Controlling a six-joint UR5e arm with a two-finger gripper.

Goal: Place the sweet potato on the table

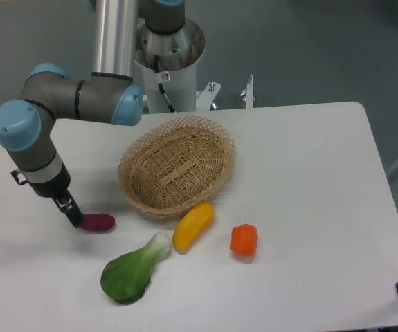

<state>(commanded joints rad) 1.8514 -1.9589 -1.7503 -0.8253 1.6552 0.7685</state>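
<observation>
- Jaws are sitting at the left tip of the sweet potato point(99, 222), and from where I am standing I cannot tell whether they are pinching it or have let go; the gripper is too small and dark at its tips to read.
- Lying flat on the table point(309, 173), the sweet potato is resting at about eight o'clock from the wicker basket point(176, 166), near it but not touching, and well apart from the rim.
- Sitting in a loose row at six o'clock from the basket are the yellow vegetable point(193, 226), the orange lump point(243, 240) and the leafy green point(133, 271), all apart from the purple piece.
- Judging by how things lie, the placing looks nearly done, with only the retreat remaining.
- Doing this well, to my eye, means lifting straight up rather than sideways, so a finger is not dragging or rolling the smooth, tapered piece toward the leafy green at five o'clock from it.
</observation>
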